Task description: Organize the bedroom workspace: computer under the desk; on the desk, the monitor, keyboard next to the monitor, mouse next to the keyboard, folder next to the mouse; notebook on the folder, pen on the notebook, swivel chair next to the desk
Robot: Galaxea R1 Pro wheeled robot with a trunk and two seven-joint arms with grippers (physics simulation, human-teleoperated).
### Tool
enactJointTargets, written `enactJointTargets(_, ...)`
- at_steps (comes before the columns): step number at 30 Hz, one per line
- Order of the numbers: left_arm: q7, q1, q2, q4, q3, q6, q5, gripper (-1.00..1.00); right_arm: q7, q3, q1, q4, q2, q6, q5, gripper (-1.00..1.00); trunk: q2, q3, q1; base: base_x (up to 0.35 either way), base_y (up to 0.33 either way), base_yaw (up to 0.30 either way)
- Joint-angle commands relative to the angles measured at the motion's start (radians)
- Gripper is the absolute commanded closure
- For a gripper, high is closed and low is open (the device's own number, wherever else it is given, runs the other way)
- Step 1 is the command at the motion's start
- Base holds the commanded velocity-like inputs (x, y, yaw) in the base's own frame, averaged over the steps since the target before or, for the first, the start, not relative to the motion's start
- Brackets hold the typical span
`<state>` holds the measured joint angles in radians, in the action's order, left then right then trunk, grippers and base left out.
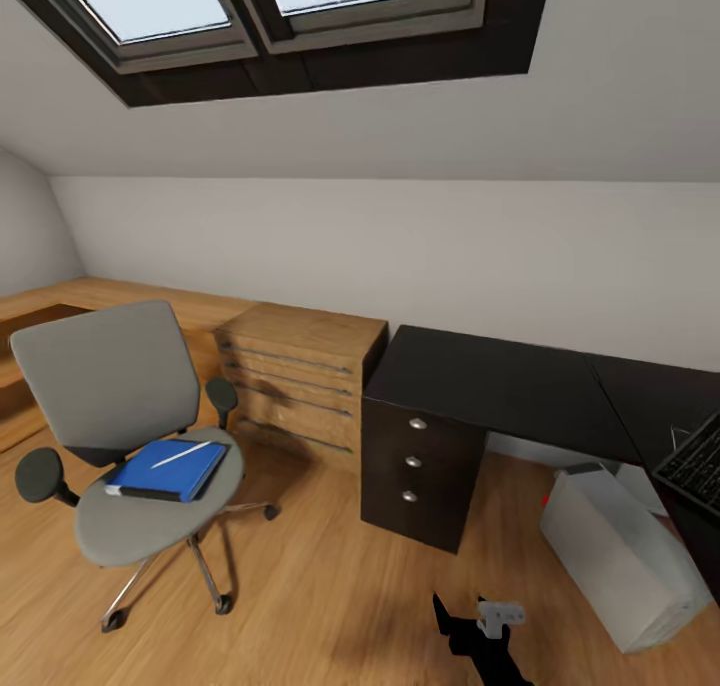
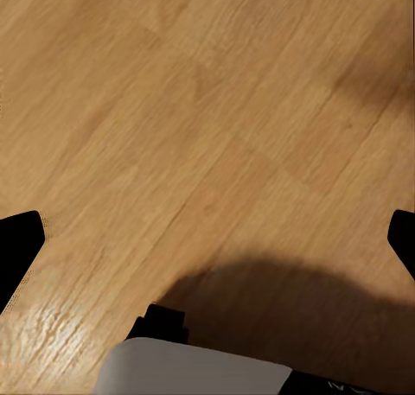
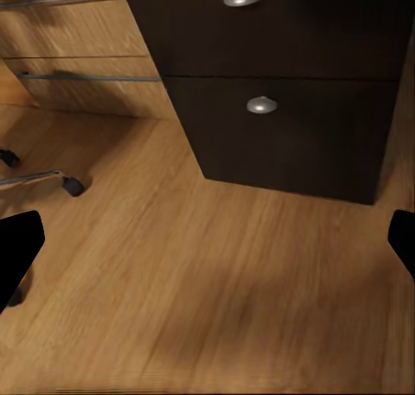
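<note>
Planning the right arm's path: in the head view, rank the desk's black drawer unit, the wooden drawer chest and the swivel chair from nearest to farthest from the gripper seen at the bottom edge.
1. Black drawer unit: just ahead of the gripper.
2. Wooden drawer chest: farther back, left of the drawers.
3. Swivel chair: far left, holding the blue folder.

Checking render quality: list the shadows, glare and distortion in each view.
Head view: wide-angle bend, the skylight is bright, soft shadow under the swivel chair. Left wrist view: large dark shadow on the floor, pale sheen nearby. Right wrist view: knobs catch highlights.
</note>
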<state>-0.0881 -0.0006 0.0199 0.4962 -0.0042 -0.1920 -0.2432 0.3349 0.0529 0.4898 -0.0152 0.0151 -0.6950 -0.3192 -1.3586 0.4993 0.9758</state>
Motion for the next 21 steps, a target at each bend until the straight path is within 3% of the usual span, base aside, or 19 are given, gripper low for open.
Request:
enactJointTargets(1, -0.002, 0.0, 0.0, 0.0, -0.001, -0.003, -0.004, -1.0, 0.006, 0.005, 0.001, -0.002, 0.0, -0.003, -0.011, -1.0, 0.007, -0.003, -0.004, -0.281, 0.202, -0.276)
enactJointTargets(14, -0.002, 0.0, -0.001, 0.001, 0.0, -0.004, -0.004, -1.0, 0.006, 0.005, 0.001, -0.002, 0.0, -0.003, -0.011, -1.0, 0.098, -0.054, -0.054, -0.281, 0.203, -0.254)
enactJointTargets(21, -0.001, 0.0, -0.001, 0.001, 0.018, -0.004, -0.004, -1.0, 0.006, 0.005, 0.001, -0.002, 0.0, -0.002, -0.004, -1.0, 0.147, -0.083, -0.081, -0.278, 0.203, -0.238)
